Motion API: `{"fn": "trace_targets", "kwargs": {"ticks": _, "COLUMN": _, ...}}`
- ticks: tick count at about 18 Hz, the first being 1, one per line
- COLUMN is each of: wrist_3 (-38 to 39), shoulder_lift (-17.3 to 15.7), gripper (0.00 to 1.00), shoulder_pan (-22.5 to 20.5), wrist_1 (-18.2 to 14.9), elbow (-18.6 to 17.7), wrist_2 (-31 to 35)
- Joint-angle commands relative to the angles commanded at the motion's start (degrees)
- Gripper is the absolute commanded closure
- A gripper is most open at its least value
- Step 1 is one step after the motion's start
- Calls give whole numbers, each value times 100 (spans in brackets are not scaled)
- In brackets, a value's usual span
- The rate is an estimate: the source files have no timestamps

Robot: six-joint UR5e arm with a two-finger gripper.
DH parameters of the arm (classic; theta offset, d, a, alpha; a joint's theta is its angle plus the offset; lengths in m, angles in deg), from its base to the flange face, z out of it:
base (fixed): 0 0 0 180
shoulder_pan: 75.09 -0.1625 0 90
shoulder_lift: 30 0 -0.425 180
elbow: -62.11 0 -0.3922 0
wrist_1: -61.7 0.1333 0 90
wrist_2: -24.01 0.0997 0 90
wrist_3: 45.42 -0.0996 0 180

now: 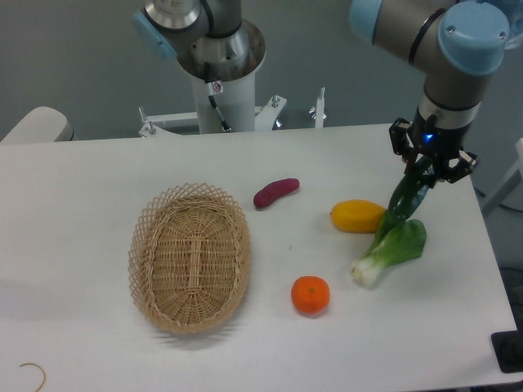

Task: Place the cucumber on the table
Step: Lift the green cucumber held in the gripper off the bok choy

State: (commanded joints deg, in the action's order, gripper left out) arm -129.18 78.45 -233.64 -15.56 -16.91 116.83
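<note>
The cucumber (405, 197), slim and dark green, hangs tilted from my gripper (422, 173) at the right side of the white table (98, 180). The gripper is shut on the cucumber's upper end. The cucumber's lower end points down-left, close to a yellow fruit and just over the leaves of a bok choy. I cannot tell whether its tip touches the table.
A yellow fruit (357, 216) and a leafy bok choy (394, 248) lie right under the gripper. An orange (310, 295) sits in front of them, a purple sweet potato (276, 193) near the middle. An oval wicker basket (189, 257) stands to the left. The robot base (219, 82) is at the back.
</note>
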Motion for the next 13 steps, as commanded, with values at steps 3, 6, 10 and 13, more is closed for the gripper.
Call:
{"fn": "trace_targets", "kwargs": {"ticks": 3, "wrist_3": 0, "shoulder_lift": 0, "gripper": 78, "shoulder_pan": 0, "wrist_1": 0, "elbow": -18, "wrist_2": -9}}
{"fn": "trace_targets", "kwargs": {"ticks": 6, "wrist_3": 52, "shoulder_lift": 26, "gripper": 78, "shoulder_pan": 9, "wrist_1": 9, "elbow": -53, "wrist_2": -9}}
{"fn": "trace_targets", "kwargs": {"ticks": 10, "wrist_3": 308, "shoulder_lift": 123, "gripper": 78, "shoulder_pan": 35, "wrist_1": 18, "elbow": -62, "wrist_2": 17}}
{"fn": "trace_targets", "kwargs": {"ticks": 13, "wrist_3": 596, "shoulder_lift": 228, "gripper": 78, "shoulder_pan": 175, "wrist_1": 280, "elbow": -166, "wrist_2": 26}}
